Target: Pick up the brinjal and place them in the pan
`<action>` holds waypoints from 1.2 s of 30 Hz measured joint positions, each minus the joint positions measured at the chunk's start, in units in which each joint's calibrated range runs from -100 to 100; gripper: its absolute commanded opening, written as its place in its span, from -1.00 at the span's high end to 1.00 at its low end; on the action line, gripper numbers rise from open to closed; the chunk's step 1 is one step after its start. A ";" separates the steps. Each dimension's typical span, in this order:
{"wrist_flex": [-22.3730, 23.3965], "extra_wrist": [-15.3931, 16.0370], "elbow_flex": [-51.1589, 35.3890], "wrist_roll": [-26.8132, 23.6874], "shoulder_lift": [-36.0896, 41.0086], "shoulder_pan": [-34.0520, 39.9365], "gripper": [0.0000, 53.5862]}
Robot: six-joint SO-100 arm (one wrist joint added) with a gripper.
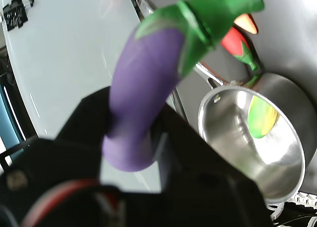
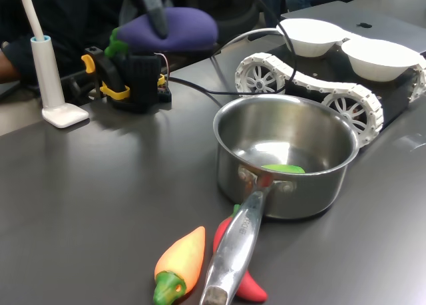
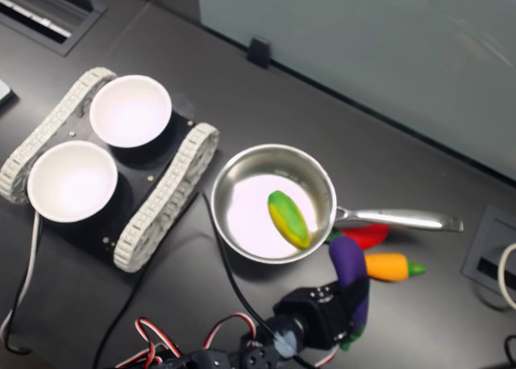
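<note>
My gripper (image 1: 134,138) is shut on the brinjal (image 1: 146,83), a purple toy eggplant with a green stem cap, and holds it in the air. In the second exterior view the gripper (image 3: 355,295) and the brinjal (image 3: 348,264) hover just off the pan's near side, beside its long handle (image 3: 399,219). In the first exterior view the brinjal (image 2: 170,28) hangs behind and to the left of the pan (image 2: 299,193), gripper (image 2: 157,17) clamped on top. The steel pan (image 3: 232,166) (image 1: 280,162) holds a green-yellow toy vegetable (image 3: 288,218).
An orange-yellow toy pepper (image 3: 389,266) (image 2: 180,260) and a red toy chilli (image 3: 368,235) (image 2: 251,286) lie by the pan handle. Two white bowls (image 3: 129,111) (image 3: 71,180) sit on a tracked vehicle (image 3: 161,200). Cables (image 3: 230,276) run near the arm's base. A white lamp stand (image 2: 56,108) is at the first exterior view's left.
</note>
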State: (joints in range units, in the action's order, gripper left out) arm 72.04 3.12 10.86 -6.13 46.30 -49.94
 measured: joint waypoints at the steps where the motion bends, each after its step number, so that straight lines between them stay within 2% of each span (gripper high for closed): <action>1: 0.00 0.00 0.00 0.00 0.00 0.99 0.99; 5: -0.34 -0.18 0.00 0.54 0.00 6.05 0.99; 10: -0.93 -2.48 0.00 0.54 0.00 12.43 0.99; 21: -3.82 -9.92 0.00 1.27 -1.01 28.49 0.99; 28: -6.20 -11.75 3.71 1.95 -3.11 35.31 0.99; 36: -6.80 -11.75 6.06 2.20 -3.96 40.04 0.99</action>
State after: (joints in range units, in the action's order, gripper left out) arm 65.24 -8.63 16.92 -3.93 42.34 -9.90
